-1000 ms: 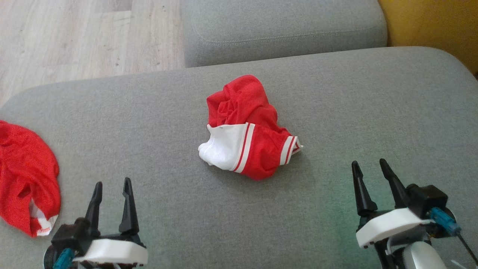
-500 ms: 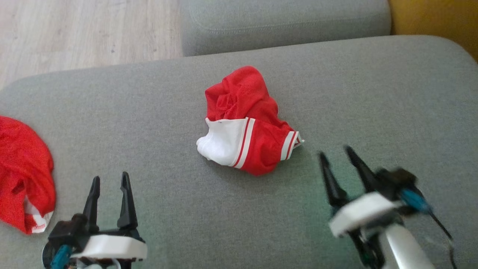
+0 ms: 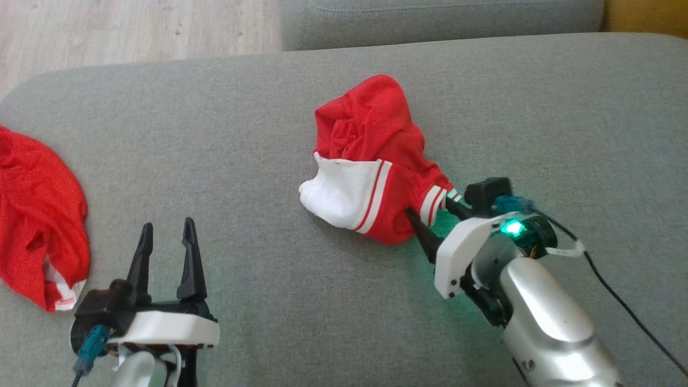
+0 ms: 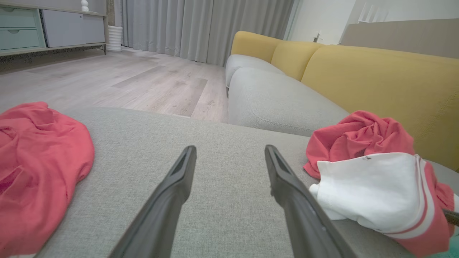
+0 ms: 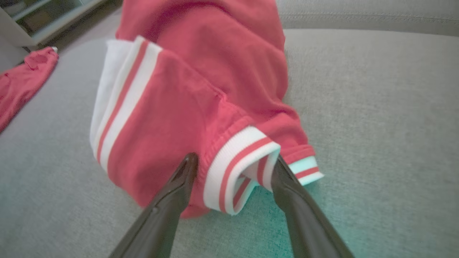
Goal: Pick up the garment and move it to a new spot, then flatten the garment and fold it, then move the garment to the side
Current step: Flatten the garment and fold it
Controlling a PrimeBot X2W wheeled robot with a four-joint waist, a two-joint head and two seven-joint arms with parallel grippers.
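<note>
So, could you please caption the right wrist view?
Open right gripper straddling the striped cuff of a crumpled red garment on the grey sofa.

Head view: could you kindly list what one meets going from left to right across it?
red garment at the left edge → left tool → crumpled red-and-white garment → right tool, open at that garment's near right corner.

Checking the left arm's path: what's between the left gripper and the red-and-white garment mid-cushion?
Only bare grey cushion between the left gripper and the red-and-white garment; nothing lies on that stretch. Head view shows it, left wrist view agrees.
</note>
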